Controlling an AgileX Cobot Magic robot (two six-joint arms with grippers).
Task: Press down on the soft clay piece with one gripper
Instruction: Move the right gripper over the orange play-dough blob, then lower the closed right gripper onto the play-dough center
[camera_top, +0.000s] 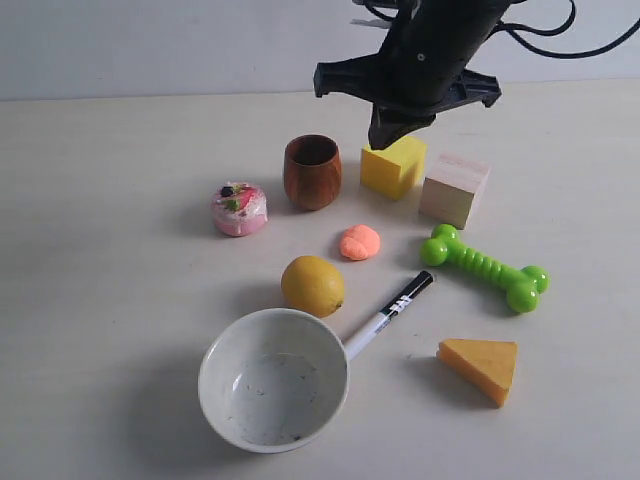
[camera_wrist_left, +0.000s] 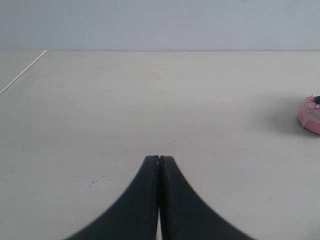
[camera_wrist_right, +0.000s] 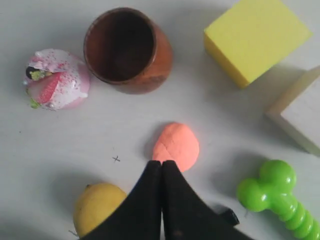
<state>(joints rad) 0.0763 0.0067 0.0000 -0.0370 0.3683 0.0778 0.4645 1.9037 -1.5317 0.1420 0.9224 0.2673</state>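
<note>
The soft clay piece (camera_top: 360, 242) is a small salmon-orange rounded lump on the table, between the lemon (camera_top: 312, 285) and the wooden cup (camera_top: 312, 171). My right gripper (camera_top: 390, 128) hangs high above the table behind the clay, shut with nothing in it. In the right wrist view the clay (camera_wrist_right: 176, 146) lies just beyond the shut fingertips of the right gripper (camera_wrist_right: 161, 162), well below them. My left gripper (camera_wrist_left: 159, 157) is shut and empty over bare table; it is out of the exterior view.
Around the clay stand a pink cake toy (camera_top: 239, 208), a yellow block (camera_top: 393, 165), a wooden block (camera_top: 454, 188), a green bone toy (camera_top: 484, 266), a marker (camera_top: 390, 312), a white bowl (camera_top: 273, 379) and a cheese wedge (camera_top: 481, 366).
</note>
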